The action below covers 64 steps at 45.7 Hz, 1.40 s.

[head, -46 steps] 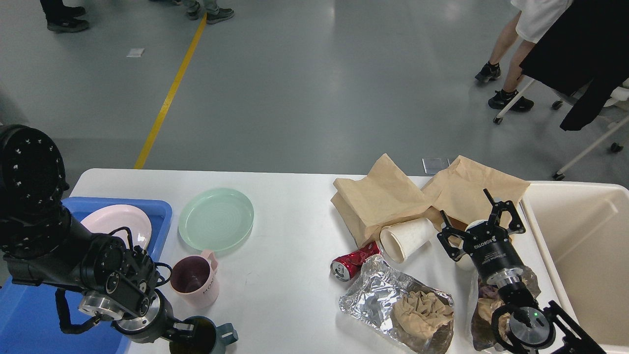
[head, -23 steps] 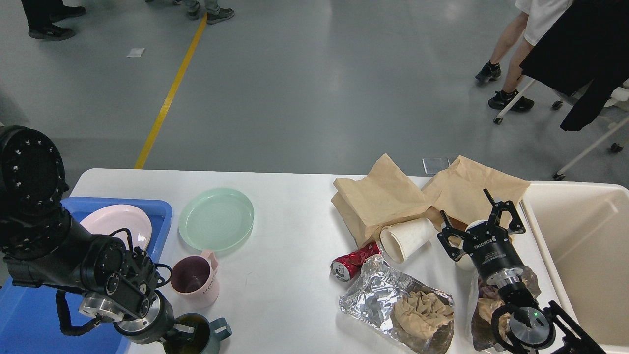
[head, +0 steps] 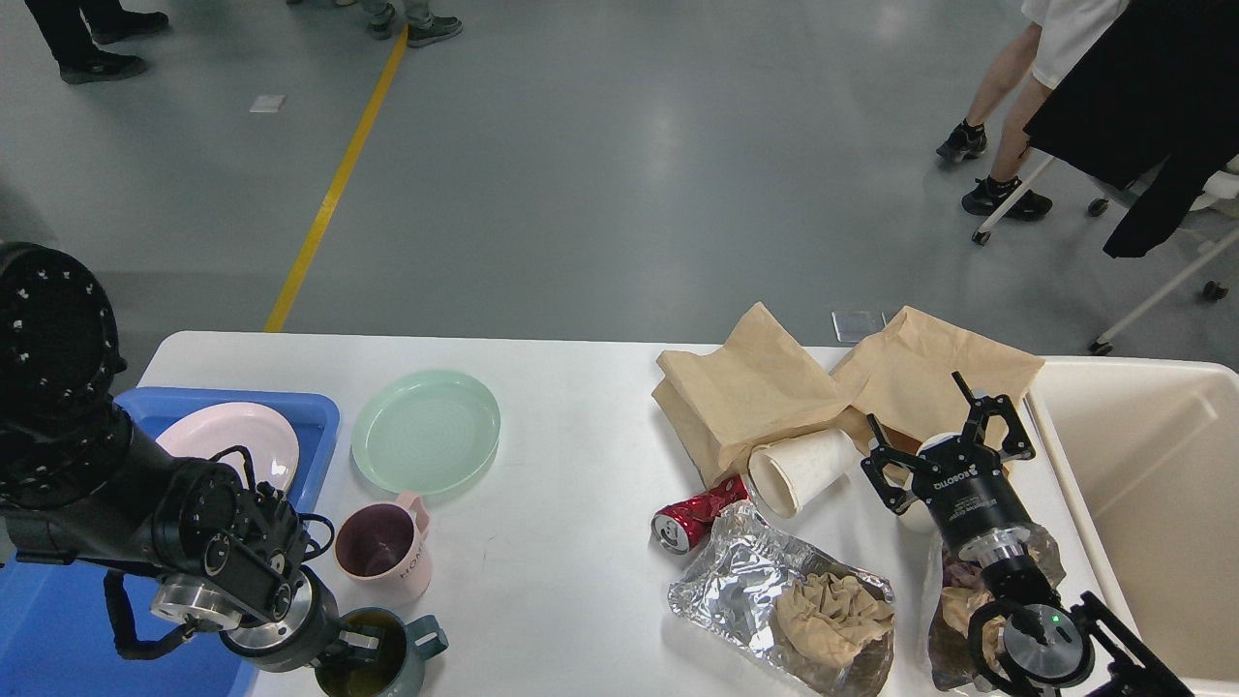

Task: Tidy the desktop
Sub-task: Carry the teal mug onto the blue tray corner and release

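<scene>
The white desktop (head: pixel 561 552) carries dishes on its left half and rubbish on its right half. At the front left edge my left gripper (head: pixel 356 647) is shut on the rim of a teal mug (head: pixel 392 660). A pink mug (head: pixel 380 552) stands just behind it, and a green plate (head: pixel 426 431) lies farther back. My right gripper (head: pixel 937 434) is open, fingers spread, over a white round object that it mostly hides, beside a tipped white paper cup (head: pixel 799 469). A red can (head: pixel 695 515) lies on its side left of the cup.
A blue tray (head: pixel 319 411) at the left holds a pink plate (head: pixel 227 440). Brown paper bags (head: pixel 755 387) lie at the back right, and crumpled foil (head: pixel 745 576) with brown paper at the front. A cream bin (head: pixel 1152 503) stands at the right. People and a chair are beyond the table.
My left gripper has closed on the rim of the teal mug. The right arm has not moved.
</scene>
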Motion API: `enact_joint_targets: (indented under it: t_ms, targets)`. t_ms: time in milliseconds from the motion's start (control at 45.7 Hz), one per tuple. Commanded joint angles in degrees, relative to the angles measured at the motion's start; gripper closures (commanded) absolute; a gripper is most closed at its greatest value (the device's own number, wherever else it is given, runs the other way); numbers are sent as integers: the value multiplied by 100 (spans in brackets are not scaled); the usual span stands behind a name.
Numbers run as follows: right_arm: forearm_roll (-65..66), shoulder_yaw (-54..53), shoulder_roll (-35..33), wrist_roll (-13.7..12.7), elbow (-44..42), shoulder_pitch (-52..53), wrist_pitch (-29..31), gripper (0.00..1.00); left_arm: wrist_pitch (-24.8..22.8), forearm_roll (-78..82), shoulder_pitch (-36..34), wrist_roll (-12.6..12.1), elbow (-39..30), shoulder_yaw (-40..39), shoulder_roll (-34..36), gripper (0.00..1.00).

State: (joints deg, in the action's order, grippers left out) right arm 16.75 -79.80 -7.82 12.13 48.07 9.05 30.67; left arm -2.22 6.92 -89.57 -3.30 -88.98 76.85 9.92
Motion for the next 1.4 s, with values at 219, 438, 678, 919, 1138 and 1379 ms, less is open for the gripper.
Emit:
enact_joint_targets:
  t_ms: [219, 438, 678, 919, 1138, 1379]
  targets:
    - [4, 0, 0, 0, 0, 0, 0, 0, -1086, 20, -1914, 40, -796, 269, 634, 100]
    - [4, 0, 0, 0, 0, 0, 0, 0, -2177, 20, -3373, 101, -1104, 462, 907, 100]
    - [-5, 0, 0, 0, 0, 0, 0, 0, -2995, 29, -4209, 128, -1166, 629, 1082, 100]
    - [-5, 0, 0, 0, 0, 0, 0, 0, -3056, 634, -3429, 136, -359, 752, 1925, 100]
    - [-5, 0, 0, 0, 9, 0, 0, 0, -3873, 1312, -2232, 742, 1311, 638, 2716, 99]
    - [-5, 0, 0, 0, 9, -9, 0, 0, -4410, 1724, -704, 822, 3210, -337, 3314, 98]
